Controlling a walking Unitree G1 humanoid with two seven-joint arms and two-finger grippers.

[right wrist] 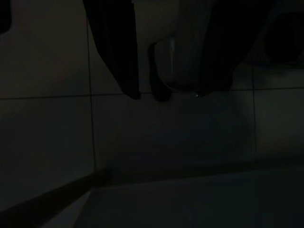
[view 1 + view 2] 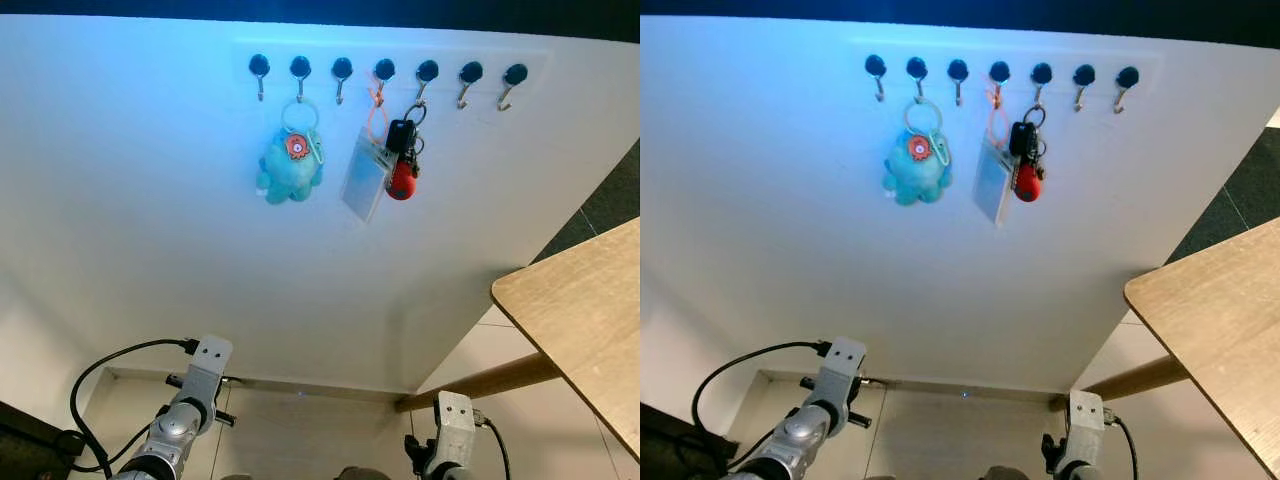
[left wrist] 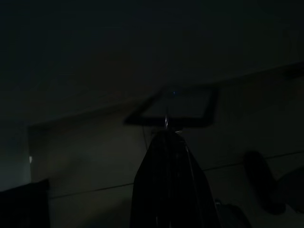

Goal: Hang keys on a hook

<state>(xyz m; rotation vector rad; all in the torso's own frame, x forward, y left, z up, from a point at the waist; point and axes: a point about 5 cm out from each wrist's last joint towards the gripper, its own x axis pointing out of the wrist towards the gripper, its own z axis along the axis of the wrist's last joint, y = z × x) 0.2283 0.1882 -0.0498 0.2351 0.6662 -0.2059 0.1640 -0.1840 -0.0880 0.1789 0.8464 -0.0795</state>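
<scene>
Item: keys [image 2: 403, 160] with red fob, hanging from the fifth hook [image 2: 427, 72] on the wall rack; we judge the task not yet done. Left claw [image 3: 168, 142] closed, right claw [image 1: 164, 90] open, the left holding a dark loop-shaped item, the right empty.

Both silver arms ran off the bottom edge of the head views. The pale wooden desk [image 2: 585, 320] was cut by the right edge. The wrist views were nearly black: the left claw [image 3: 167, 142] was a dim dark wedge, the right claw [image 1: 166, 92] blurred dark shapes over floor tiles [image 1: 166, 137], finger spacing unreadable.
</scene>
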